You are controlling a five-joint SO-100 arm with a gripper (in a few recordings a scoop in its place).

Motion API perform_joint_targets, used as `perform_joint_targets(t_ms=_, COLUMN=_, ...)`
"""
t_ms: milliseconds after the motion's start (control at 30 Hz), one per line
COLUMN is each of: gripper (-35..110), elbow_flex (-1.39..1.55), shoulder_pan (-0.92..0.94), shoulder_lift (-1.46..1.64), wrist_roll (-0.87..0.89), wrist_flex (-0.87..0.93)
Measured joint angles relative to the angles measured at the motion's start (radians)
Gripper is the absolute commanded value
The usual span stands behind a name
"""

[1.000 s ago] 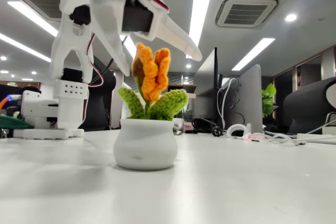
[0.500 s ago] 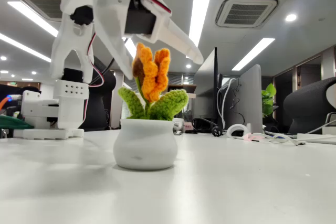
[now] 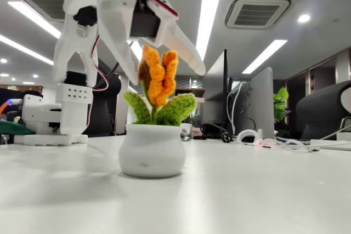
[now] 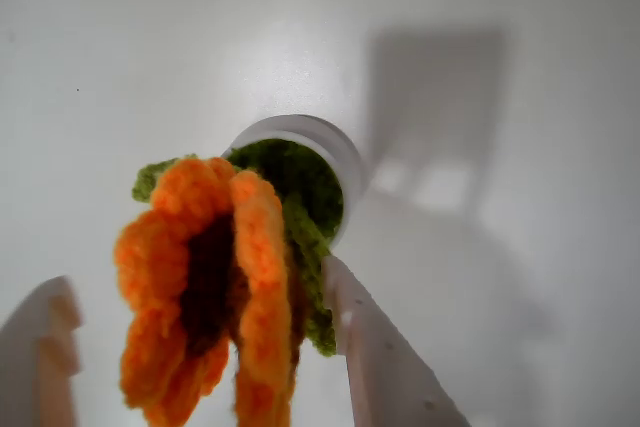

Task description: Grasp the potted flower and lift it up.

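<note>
Tool [image 3: 164, 69] spread wide, straddling the bloom — one potted flower [image 3: 152, 135], one white table [image 3: 263, 190]

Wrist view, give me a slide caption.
Open gripper straddling the orange flower above its white pot.

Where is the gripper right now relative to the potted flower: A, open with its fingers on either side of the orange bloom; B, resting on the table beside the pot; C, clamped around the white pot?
A: the gripper is open, its fingers flanking the potted flower at bloom height.
</note>
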Motion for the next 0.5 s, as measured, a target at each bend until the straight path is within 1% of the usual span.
perform_joint_targets(t_ms=500, gripper=0, elbow_flex=0.0, shoulder_pan=-0.005, shoulder_lift=0.0, wrist_roll=-0.032, wrist_flex=0.002)
